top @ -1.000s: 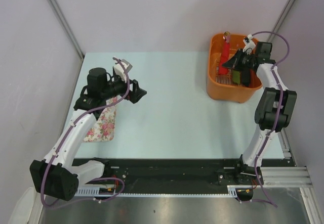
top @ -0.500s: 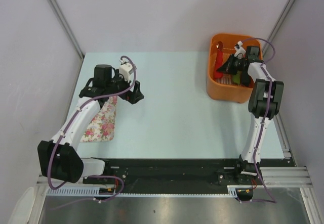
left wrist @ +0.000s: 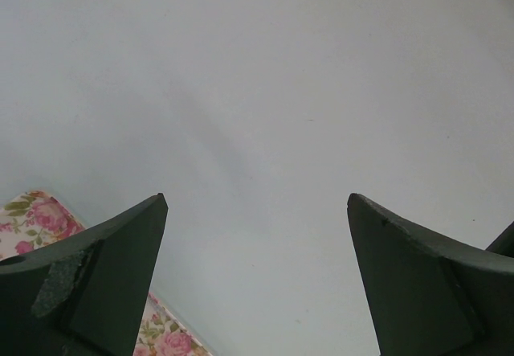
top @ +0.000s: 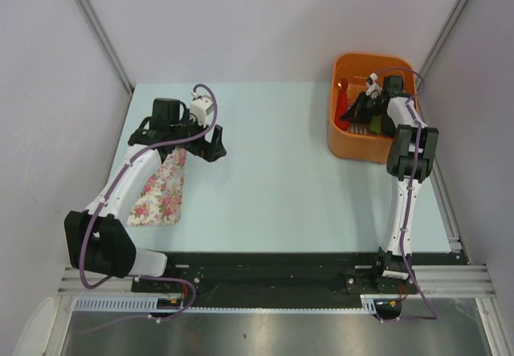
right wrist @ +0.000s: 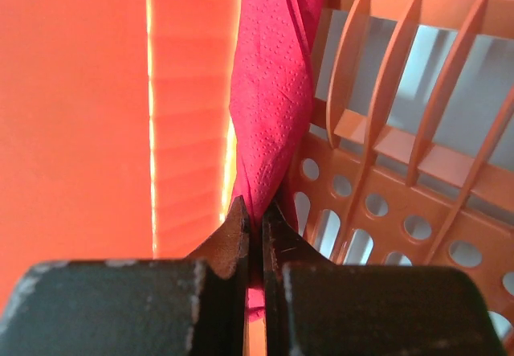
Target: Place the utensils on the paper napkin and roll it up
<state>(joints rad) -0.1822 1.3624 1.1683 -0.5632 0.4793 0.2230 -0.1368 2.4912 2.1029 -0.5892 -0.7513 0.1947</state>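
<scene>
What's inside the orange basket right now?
The red paper napkin, pinched between the fingers of the right gripper, beside a slotted orange rack. From above, the right arm covers part of the basket, but a green item there can be seen.

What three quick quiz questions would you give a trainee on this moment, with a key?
1. True or false: the left fingers hold a spoon.
2. The right fingers are shut on: A) a green item, B) the red paper napkin, C) a floral cloth.
3. Fill in: the napkin is inside the orange ____.
Key: 1 false, they are open and empty over the table; 2 B; 3 basket.
</scene>
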